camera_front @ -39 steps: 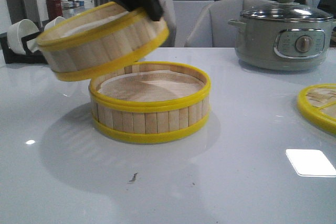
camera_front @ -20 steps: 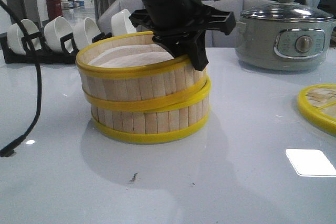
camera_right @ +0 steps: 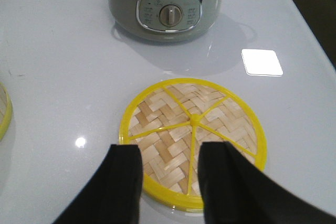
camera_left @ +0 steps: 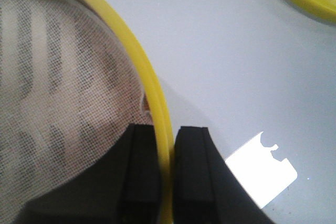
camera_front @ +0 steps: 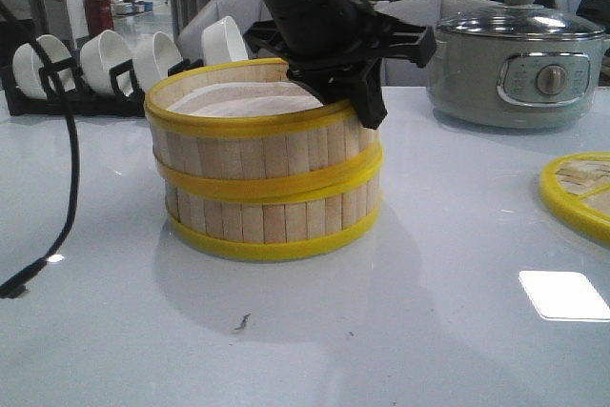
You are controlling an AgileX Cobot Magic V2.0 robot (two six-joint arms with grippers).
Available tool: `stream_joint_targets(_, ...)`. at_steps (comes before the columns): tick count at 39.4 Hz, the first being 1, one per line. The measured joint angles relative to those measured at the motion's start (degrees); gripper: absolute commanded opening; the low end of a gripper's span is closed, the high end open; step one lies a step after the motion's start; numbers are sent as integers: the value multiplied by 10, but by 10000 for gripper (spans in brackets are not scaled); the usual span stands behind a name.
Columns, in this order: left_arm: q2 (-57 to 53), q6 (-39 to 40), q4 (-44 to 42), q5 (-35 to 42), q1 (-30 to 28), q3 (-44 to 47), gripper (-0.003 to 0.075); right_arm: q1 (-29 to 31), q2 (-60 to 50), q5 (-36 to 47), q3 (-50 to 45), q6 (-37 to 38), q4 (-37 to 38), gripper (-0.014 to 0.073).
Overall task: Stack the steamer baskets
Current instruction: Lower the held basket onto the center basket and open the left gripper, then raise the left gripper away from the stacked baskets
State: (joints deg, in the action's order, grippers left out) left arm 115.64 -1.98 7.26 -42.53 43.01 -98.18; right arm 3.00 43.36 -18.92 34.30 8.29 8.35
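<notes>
Bamboo upper steamer basket (camera_front: 250, 140) sits slightly askew on the lower steamer basket (camera_front: 276, 221), its rim pinched by the left fingers (camera_left: 191, 171); right fingers (camera_right: 223, 182) sit about half open.

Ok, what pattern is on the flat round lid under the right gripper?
Woven pale bamboo with yellow rim and spokes on the steamer lid; clearest in the right wrist view.

My left end effector (camera_front: 348, 92): matte black housing, blocky black fingers (camera_left: 142, 171). Black cable (camera_front: 65, 169) trails off. Right end effector (camera_right: 168, 182): same black fingers.

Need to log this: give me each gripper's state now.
Left gripper: shut on the top steamer basket's rim.
Right gripper: open, holding nothing, above the woven lid.
</notes>
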Motion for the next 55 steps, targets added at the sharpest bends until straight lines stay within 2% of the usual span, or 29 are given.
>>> stream_joint_targets(39,8,1,13,21,0,0,95,0,0,-6,0,0,-1,373)
stream_joint_targets(44,8,1,13,21,0,0,182,0,0,-7,0,0,-1,373)
stream_joint_targets(50,8,1,13,22,1,-8,358,0,0,-8,0,0,-1,373)
stream_joint_targets(55,8,0,7,18,1,-31,404,0,0,-8,0,0,-1,373)
